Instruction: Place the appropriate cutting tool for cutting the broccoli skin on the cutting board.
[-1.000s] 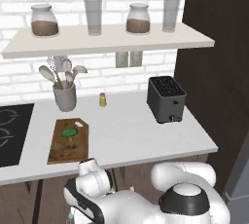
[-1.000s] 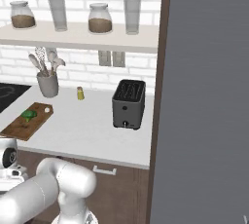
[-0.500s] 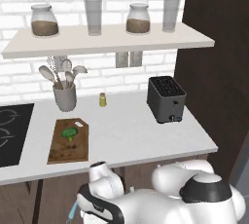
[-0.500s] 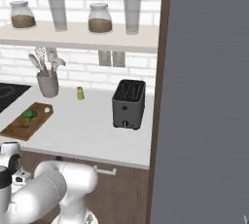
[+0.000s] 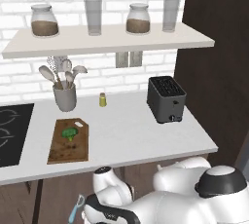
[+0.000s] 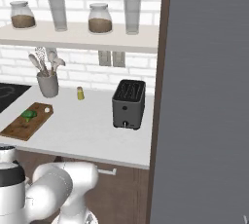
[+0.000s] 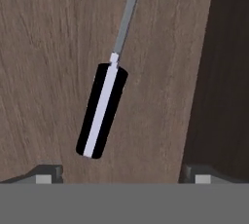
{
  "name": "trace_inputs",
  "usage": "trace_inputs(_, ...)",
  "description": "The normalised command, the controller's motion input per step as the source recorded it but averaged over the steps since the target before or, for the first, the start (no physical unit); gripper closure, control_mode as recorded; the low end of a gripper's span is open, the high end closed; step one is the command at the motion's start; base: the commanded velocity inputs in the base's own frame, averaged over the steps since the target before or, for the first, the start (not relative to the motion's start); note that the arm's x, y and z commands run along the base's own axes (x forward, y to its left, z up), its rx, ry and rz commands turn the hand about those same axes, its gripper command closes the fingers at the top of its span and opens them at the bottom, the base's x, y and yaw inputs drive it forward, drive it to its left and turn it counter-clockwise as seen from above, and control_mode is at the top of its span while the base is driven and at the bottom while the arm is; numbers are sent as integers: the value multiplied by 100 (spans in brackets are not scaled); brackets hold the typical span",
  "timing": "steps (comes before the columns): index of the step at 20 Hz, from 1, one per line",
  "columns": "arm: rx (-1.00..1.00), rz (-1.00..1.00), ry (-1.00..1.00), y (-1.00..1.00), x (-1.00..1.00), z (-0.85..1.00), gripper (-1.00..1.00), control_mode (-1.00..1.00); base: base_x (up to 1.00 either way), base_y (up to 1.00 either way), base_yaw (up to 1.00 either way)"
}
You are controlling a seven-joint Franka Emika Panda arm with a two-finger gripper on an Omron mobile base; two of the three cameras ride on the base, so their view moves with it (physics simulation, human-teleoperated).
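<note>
The cutting tool (image 7: pixel 102 116), a knife with a black handle and a slim grey blade, lies on a brown wood-grain surface in the hand view. Its blade runs off the top edge. My gripper (image 7: pixel 124 173) hovers over the handle's end, open, with the fingertips (image 7: pixel 46 173) set wide on either side and touching nothing. The cutting board (image 5: pixel 68 149) lies on the white counter left of centre, with the broccoli (image 5: pixel 70 133) on its far end. From the right base view the cutting board (image 6: pixel 18 128) and broccoli (image 6: pixel 28 114) sit at the left. My arm bends down below the counter's front edge.
A light blue peeler (image 5: pixel 75 208) shows below the counter edge beside the arm. A black toaster (image 5: pixel 166 99), a yellow shaker (image 5: pixel 102 100) and a utensil pot (image 5: pixel 64 96) stand on the counter. A cooktop (image 5: pixel 12 135) lies left; a dark tall cabinet (image 6: pixel 204 96) rises right.
The arm has swung and dropped lower in front of the counter. The counter's things have not moved, and the gripper has stayed open.
</note>
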Motion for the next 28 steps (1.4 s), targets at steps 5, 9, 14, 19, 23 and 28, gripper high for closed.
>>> trace_inputs(5,0,-11,-5,4,6,0,-100,-100,0,0,0)
trace_inputs(9,0,-4,0,23,19,0,-100,-100,0,0,0)
trace_inputs(14,0,0,0,34,28,0,-100,-100,0,0,0)
trace_inputs(19,0,0,3,40,18,-2,-100,-100,0,0,0)
trace_inputs(23,0,0,8,72,0,-1,-100,-100,0,0,0)
trace_inputs(28,0,7,6,33,-4,0,-100,-100,0,0,0)
